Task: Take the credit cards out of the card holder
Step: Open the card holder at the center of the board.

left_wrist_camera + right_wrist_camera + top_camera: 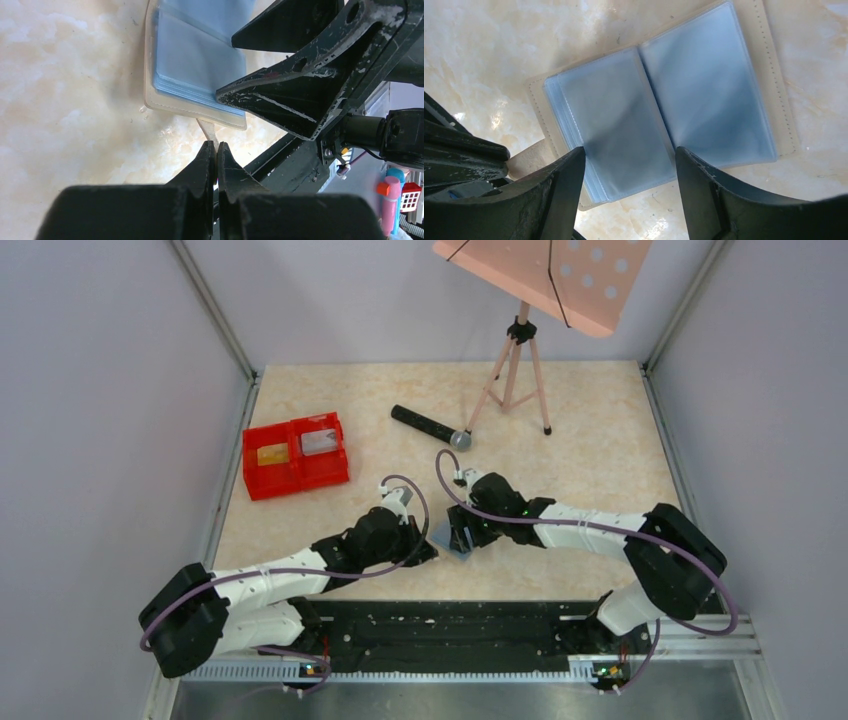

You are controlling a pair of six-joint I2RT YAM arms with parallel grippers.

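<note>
**Card removal, late stage.** The card holder [704, 85] lies open and flat on the worktop [590, 440] near the arm bases, between the two wrists. The left fingers [212, 157] are closed tight on a pale tab [207, 131] that projects from the cover's edge, pinning the holder in place. The right fingers [569, 180] stand well apart and hold nothing. They straddle the near edge of one panel's stack of clear blue sleeves [624, 125]; whether they touch it cannot be told. No card shows in the sleeves that face up. A gold card [272, 453] and a silvery card [318, 442] lie one to each compartment of the red tray [262, 485], well apart from the holder at the far left. Judged step: searching the sleeves for any card not yet drawn, with the left arm as anchor. The next move calls for the right fingers to turn or lift a sleeve leaf without dragging the holder, so the grip on the tab must hold; a thin, slick leaf may slip, or several may lift together
</note>
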